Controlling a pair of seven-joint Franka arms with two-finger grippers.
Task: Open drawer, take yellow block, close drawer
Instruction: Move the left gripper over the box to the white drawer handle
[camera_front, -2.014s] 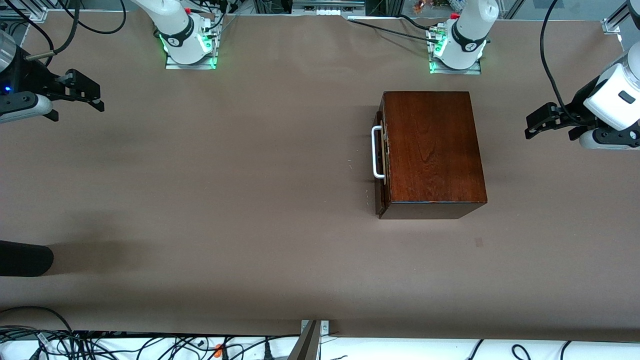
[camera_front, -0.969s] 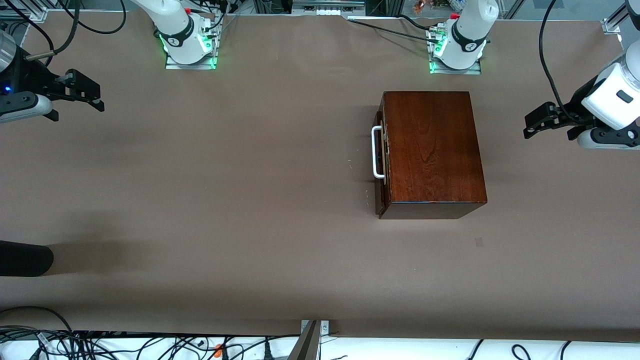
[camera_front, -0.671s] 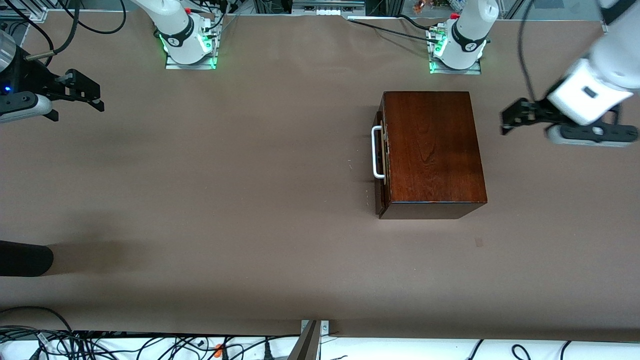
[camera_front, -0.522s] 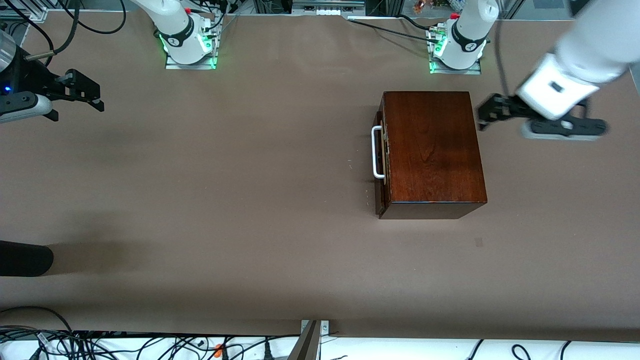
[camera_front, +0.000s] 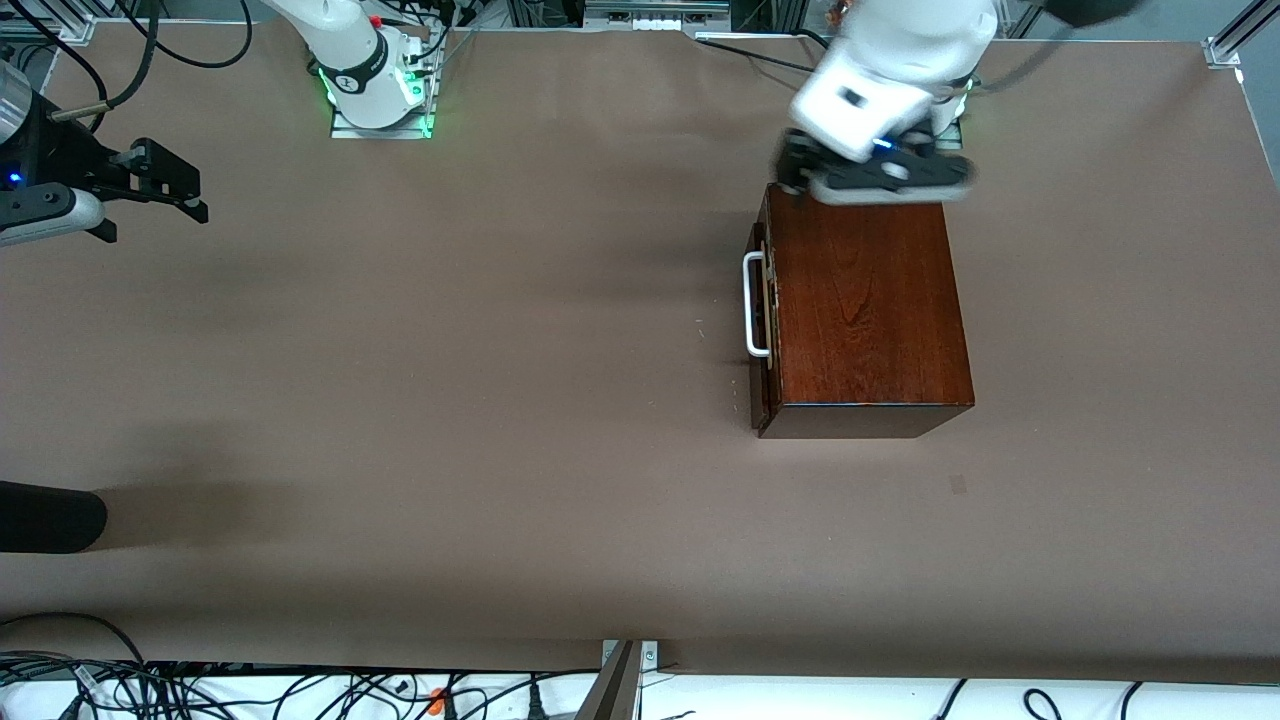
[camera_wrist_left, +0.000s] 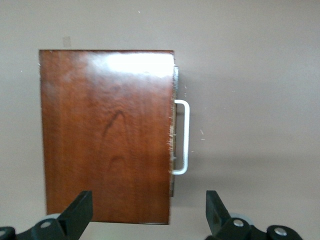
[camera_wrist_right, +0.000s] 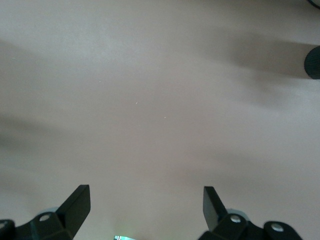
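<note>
The dark mahogany box (camera_front: 860, 300) stands on the table in front of the left arm's base. Its drawer (camera_front: 762, 395) is shut, with the white bar handle (camera_front: 752, 305) facing the right arm's end of the table. My left gripper (camera_front: 800, 182) hangs open and empty above the box's edge farthest from the front camera. In the left wrist view the box (camera_wrist_left: 107, 135) and handle (camera_wrist_left: 184, 137) lie below the wide-apart fingers (camera_wrist_left: 80, 212). My right gripper (camera_front: 175, 195) waits open and empty at the right arm's end, over bare table (camera_wrist_right: 146, 200). The yellow block is hidden.
A black rounded object (camera_front: 50, 515) lies at the right arm's end of the table, nearer to the front camera; it also shows in the right wrist view (camera_wrist_right: 312, 62). Cables (camera_front: 200, 685) and a metal bracket (camera_front: 620, 680) run along the table's near edge.
My left arm has swung in from the left arm's end of the table to above the box's edge nearest its base. The right arm, box and drawer have not moved.
</note>
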